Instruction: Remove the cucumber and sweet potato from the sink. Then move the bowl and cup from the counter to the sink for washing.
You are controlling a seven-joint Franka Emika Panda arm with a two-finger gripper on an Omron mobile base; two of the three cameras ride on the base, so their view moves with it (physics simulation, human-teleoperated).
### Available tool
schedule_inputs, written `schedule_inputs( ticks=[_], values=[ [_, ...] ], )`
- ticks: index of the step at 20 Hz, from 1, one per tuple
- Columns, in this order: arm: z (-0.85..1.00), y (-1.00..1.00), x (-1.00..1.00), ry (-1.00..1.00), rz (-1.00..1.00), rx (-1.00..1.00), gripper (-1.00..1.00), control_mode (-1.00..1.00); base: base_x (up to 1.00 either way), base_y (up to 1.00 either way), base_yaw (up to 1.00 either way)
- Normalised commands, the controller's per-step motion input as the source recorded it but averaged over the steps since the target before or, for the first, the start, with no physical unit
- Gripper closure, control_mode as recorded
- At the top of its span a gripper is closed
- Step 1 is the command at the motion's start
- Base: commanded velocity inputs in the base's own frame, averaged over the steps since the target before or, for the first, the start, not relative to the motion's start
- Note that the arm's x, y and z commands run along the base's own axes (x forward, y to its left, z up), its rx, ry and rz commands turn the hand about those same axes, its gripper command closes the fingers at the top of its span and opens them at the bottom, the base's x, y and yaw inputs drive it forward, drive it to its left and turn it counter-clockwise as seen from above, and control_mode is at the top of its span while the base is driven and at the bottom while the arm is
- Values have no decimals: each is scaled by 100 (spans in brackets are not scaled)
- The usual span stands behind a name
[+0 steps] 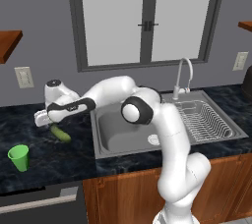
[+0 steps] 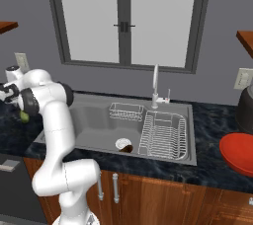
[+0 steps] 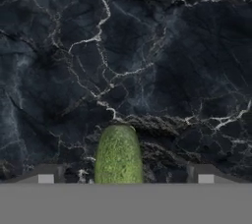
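Note:
The light-green cucumber lies on the dark marble counter left of the sink. My gripper hovers just above it. In the hand view the gripper is open, its fingertips wide apart on either side of the cucumber and clear of it. The sweet potato rests in the sink beside the white drain. The green cup stands on the counter at the front left. The red bowl sits on the counter right of the sink.
A wire dish rack fills the right half of the basin, with a small wire basket at its back. The curved faucet rises behind the sink. A dark appliance stands at the far right.

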Motion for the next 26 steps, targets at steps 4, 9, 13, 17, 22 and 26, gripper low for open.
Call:
schedule_inputs(
  ticks=[4,9,13,17,22,26],
  values=[
    [30,-20,-4,0,0,0,-100,-100,0,0,0],
    [25,-26,-13,0,0,0,-100,-100,0,0,0],
    [22,-31,-16,0,0,0,-100,-100,0,0,0],
    [21,-35,-17,0,0,0,-100,-100,0,0,0],
    [16,-36,-24,-2,0,0,-100,-100,0,0,0],
    [15,-37,-26,-5,0,0,-100,-100,0,0,0]
  ],
)
